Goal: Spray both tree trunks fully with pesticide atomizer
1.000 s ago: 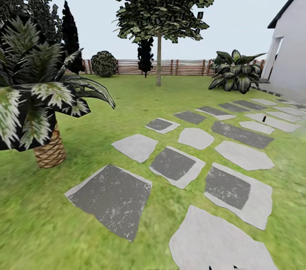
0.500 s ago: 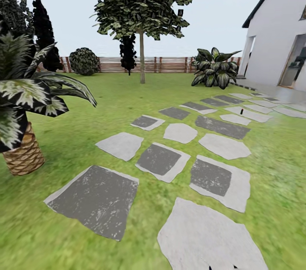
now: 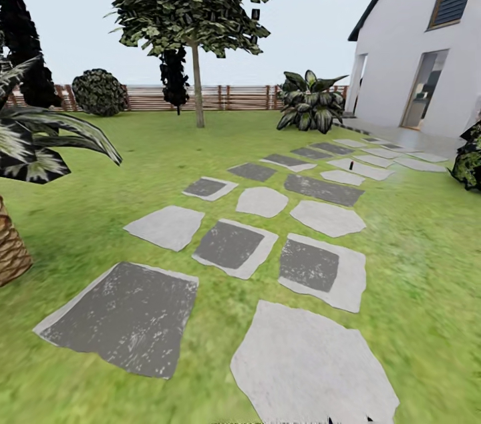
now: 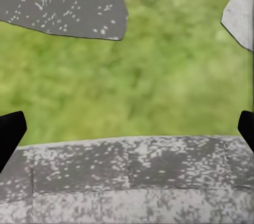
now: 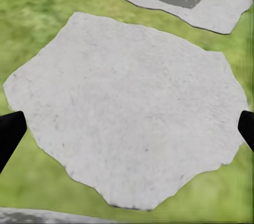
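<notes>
Both grippers, left gripper (image 4: 127,128) and right gripper (image 5: 127,128), hang empty, fingers spread apart. The small dark object (image 3: 351,164) far right on the stepping stones (image 3: 314,360) is possibly the atomizer. Driving on toward the tree (image 3: 198,83) risks passing it.

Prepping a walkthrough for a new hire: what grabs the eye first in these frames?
A path of flat grey stepping stones runs from the near foreground across the green grass lawn toward the white house at right. Behind it, a tall tree with a thin bare trunk and dark leafy crown stands before the brown slatted wooden fence. At the left edge, a scaly-trunked palm crowds the view.
</notes>
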`<state>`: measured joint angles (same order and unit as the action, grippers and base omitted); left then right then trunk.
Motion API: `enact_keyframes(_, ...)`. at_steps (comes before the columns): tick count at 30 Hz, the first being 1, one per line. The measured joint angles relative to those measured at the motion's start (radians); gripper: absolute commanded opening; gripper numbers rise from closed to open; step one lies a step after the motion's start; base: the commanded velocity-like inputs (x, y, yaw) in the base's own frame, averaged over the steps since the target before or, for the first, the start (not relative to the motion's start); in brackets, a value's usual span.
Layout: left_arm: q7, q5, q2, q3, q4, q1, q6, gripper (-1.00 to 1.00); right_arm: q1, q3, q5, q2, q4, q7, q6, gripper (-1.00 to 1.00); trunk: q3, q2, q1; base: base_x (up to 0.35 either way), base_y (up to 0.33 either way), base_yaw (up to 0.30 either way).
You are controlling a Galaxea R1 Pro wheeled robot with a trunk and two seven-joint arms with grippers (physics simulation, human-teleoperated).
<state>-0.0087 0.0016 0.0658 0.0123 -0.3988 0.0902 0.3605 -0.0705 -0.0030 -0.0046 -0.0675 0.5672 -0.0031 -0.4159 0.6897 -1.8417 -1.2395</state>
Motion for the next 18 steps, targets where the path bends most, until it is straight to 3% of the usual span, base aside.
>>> enact_keyframes(18, 0.004, 0.000, 0.000, 0.000, 0.000, 0.000, 0.000, 1.00, 0.000, 0.000, 0.000, 0.000, 0.000, 0.000, 0.000, 1.00, 0.079, -0.126, -0.069, 0.000, 0.000, -0.200)
